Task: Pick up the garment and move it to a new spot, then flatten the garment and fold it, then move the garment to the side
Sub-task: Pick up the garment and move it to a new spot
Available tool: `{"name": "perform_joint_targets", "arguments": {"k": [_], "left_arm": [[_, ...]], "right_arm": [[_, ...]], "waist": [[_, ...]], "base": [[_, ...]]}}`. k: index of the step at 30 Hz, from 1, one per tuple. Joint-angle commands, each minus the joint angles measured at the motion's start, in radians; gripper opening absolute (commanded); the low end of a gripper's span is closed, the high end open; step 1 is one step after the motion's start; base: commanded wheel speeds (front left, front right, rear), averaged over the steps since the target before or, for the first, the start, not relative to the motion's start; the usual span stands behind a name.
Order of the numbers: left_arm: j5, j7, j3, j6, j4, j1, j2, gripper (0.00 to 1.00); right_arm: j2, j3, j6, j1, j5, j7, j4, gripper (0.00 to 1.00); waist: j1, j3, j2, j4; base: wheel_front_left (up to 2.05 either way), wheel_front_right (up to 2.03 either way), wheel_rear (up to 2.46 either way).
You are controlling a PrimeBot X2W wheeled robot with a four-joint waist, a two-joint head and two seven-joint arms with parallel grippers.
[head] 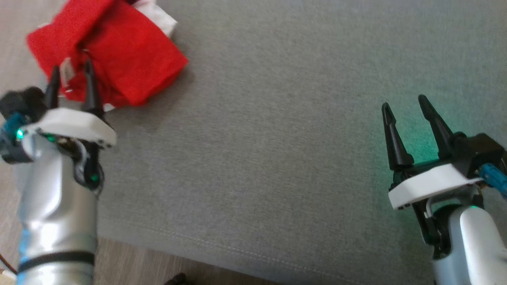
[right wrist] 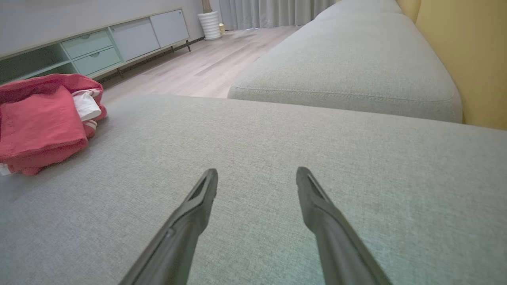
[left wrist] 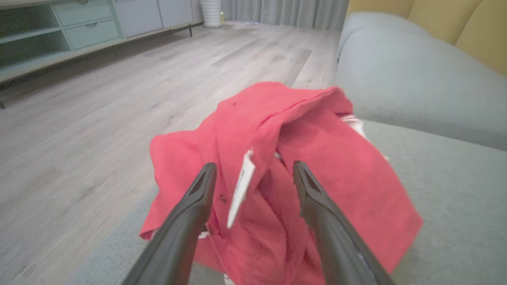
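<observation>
The garment (head: 119, 51) is a crumpled red piece with white trim, lying at the left corner of the grey sofa cushion (head: 277, 158). My left gripper (head: 71, 71) is open right at its near edge, fingers on either side of a white label (left wrist: 241, 186). In the left wrist view the red garment (left wrist: 317, 166) bulges up just beyond the fingertips. My right gripper (head: 404, 105) is open over bare cushion far to the right, holding nothing. The right wrist view shows the garment (right wrist: 39, 122) at the far left.
The cushion's front seam (head: 222, 247) runs along the bottom, with wooden floor (head: 130, 265) below it. A second grey cushion (right wrist: 348, 67) and a yellow backrest (right wrist: 463, 51) lie beyond. A low cabinet (right wrist: 99, 47) stands across the floor.
</observation>
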Motion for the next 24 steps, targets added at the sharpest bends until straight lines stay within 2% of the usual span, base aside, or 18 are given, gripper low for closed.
{"name": "perform_joint_targets", "arguments": {"k": [1, 7, 8, 9, 10, 17, 24], "left_arm": [[-0.003, -0.006, 0.042, -0.001, 0.024, -0.053, 0.062, 1.0], [-0.031, -0.006, 0.08, 0.01, 0.263, -0.175, 0.115, 1.0], [-0.031, -0.006, 0.081, 0.009, 0.287, -0.191, 0.124, 0.74], [-0.03, -0.006, 0.083, 0.009, 0.298, -0.204, 0.134, 0.31], [-0.03, -0.006, 0.087, 0.009, 0.294, -0.214, 0.144, 0.0], [-0.012, -0.006, 0.133, 0.016, 0.087, -0.166, 0.157, 0.0], [0.013, -0.006, 0.153, -0.002, -0.173, -0.033, 0.118, 0.0]], "right_arm": [[-0.006, 0.028, -0.001, -0.03, -0.004, -0.001, -0.037, 1.0], [-0.003, 0.032, -0.001, -0.047, 0.003, -0.015, -0.02, 1.0], [-0.002, 0.032, -0.001, -0.048, 0.003, -0.018, -0.017, 1.0], [-0.001, 0.032, -0.001, -0.049, 0.004, -0.021, -0.013, 1.0], [0.001, 0.033, -0.001, -0.049, 0.005, -0.023, -0.011, 1.0], [0.012, 0.011, -0.001, -0.039, 0.015, -0.049, 0.011, 1.0], [0.023, -0.013, -0.001, -0.018, 0.029, -0.08, 0.039, 1.0]], "waist": [[-0.0002, 0.044, 0.0, -0.035], [-0.0002, 0.062, 0.0, -0.065], [-0.0002, 0.063, 0.0, -0.069], [-0.0002, 0.062, 0.0, -0.073], [-0.0002, 0.061, 0.0, -0.077], [-0.0002, 0.016, 0.0, -0.08], [-0.0002, -0.088, 0.0, -0.073]], "base": [[0.0, 0.0, 0.0], [0.0, 0.0, 0.0], [0.0, 0.0, 0.0], [0.0, 0.0, 0.0], [0.0, 0.0, 0.0], [0.0, 0.0, 0.0], [0.0, 0.0, 0.0]]}}
